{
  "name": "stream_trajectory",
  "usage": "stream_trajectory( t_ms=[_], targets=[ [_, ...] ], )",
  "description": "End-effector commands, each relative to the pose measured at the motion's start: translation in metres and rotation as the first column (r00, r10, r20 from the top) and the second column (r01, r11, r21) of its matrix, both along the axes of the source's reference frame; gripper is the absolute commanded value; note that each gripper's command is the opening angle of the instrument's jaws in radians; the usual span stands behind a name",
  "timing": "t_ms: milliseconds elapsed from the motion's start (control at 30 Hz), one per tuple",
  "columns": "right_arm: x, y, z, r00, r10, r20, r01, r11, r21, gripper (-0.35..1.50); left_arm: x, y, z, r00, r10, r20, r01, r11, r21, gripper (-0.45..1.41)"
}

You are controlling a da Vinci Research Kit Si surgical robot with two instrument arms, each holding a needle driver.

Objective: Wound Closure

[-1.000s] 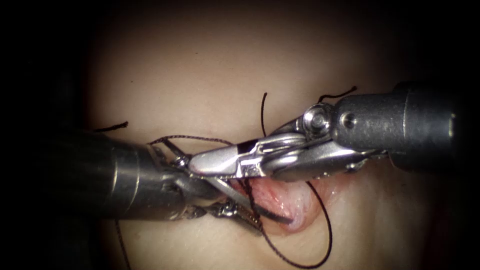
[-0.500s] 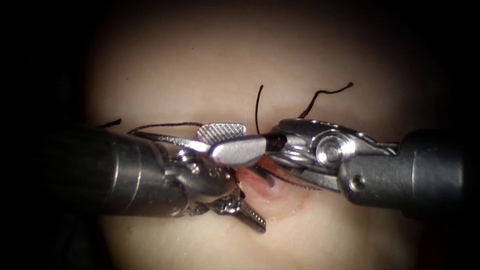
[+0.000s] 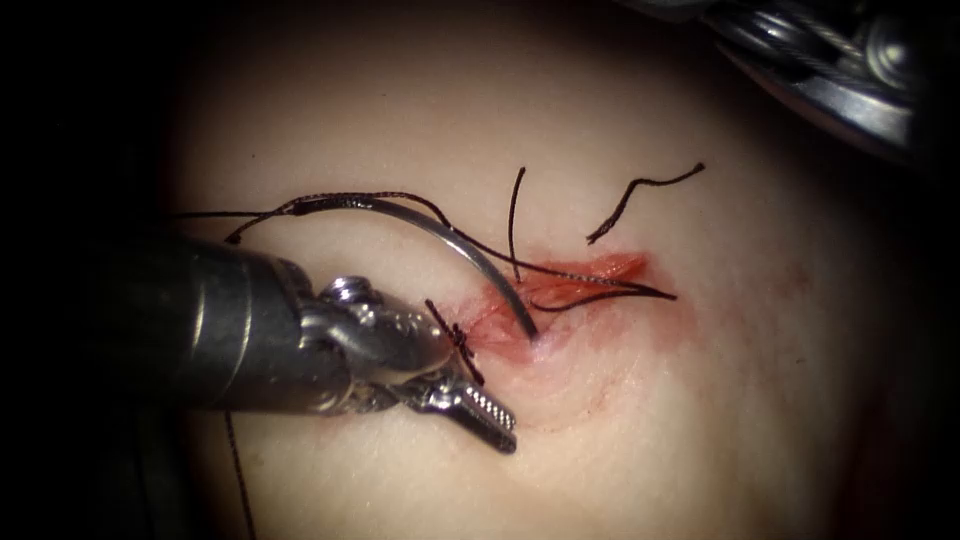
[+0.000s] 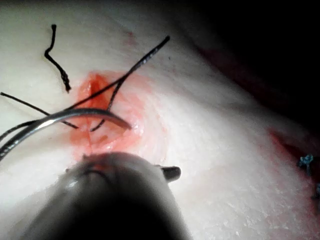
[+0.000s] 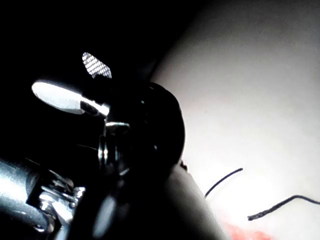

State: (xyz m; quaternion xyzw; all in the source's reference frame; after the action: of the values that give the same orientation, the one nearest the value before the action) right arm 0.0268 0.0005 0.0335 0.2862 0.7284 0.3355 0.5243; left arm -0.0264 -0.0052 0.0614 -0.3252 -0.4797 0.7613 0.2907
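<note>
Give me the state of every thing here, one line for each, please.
Needle: free, held by no claw, tip in the tissue at the cut.
Thread: lies slack across the cut.
Cut: reddened, wet with red fluid.
Left claw: open, holds nothing.
Right claw: open, holds nothing.
Loose thread end: lies on the tissue.

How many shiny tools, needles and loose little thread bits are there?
Tools: 2, the left tool and the right tool
Needles: 1, the needle, tip in the tissue
Loose thread bits: 2, the straight bit and the wavy bit
Total: 5
</note>
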Motion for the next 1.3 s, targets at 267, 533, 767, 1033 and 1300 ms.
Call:
stream_trajectory(
  t_ms=[267, 533, 767, 1033, 1300],
  targets=[
    [0.0018, -0.0040, -0.0044, 0.987, -0.026, 0.156, 0.018, 0.998, 0.054, 0.42, -0.0004, -0.0002, 0.0005, 1.000, -0.002, 0.001, 0.002, 1.000, -0.001, 0.36],
    [0.0055, -0.0129, -0.0024, 0.870, -0.240, 0.431, 0.255, 0.967, 0.023, 0.44, 0.0008, -0.0003, 0.0001, 1.000, 0.006, 0.007, -0.006, 1.000, 0.000, 0.49],
    [0.0085, -0.0130, 0.0054, 0.787, -0.087, 0.611, 0.247, 0.952, -0.183, 0.71, 0.0027, -0.0004, -0.0005, 1.000, 0.012, 0.016, -0.012, 1.000, 0.002, 0.59],
    [0.0114, -0.0121, 0.0108, 0.306, 0.248, 0.919, 0.528, 0.759, -0.381, 0.94, 0.0038, -0.0006, -0.0006, 1.000, 0.020, 0.016, -0.021, 1.000, 0.013, 0.59],
    [0.0153, -0.0124, 0.0126, 0.317, 0.306, 0.898, 0.578, 0.688, -0.439, 0.96, 0.0045, -0.0008, -0.0004, 0.999, 0.040, 0.002, -0.040, 0.998, 0.048, 0.64]
  ],
)
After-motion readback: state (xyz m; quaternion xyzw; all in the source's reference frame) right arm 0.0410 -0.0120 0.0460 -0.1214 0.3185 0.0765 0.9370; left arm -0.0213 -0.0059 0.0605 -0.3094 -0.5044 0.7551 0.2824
